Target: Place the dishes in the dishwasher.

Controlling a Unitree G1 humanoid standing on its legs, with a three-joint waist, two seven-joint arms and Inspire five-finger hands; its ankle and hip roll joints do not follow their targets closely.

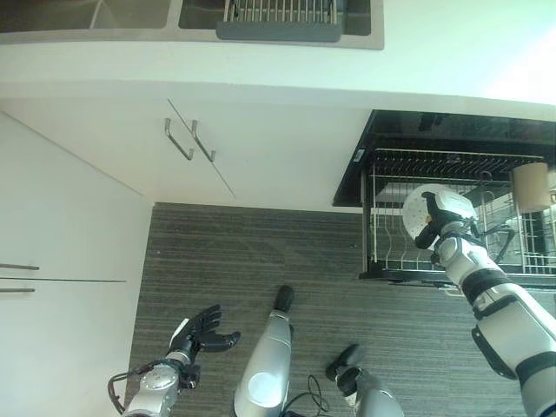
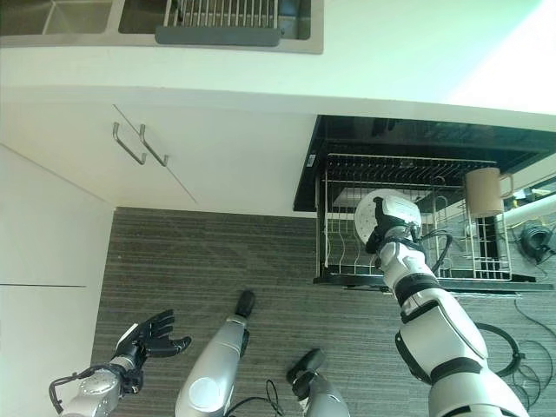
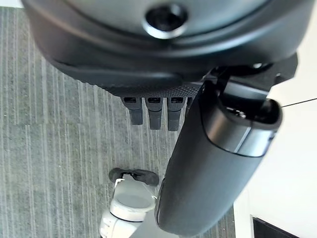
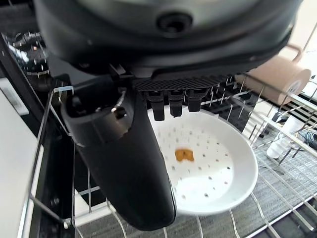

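Plate (image 4: 213, 168) in dishwasher rack, under open right hand (image 1: 447, 217)

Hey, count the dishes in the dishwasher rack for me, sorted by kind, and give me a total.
Plates: 1, the white dotted plate, which lies in the rack under the open right hand.
Mugs: 1, the tan mug lying on its side at the rack's far right.
Total: 2 dishes.
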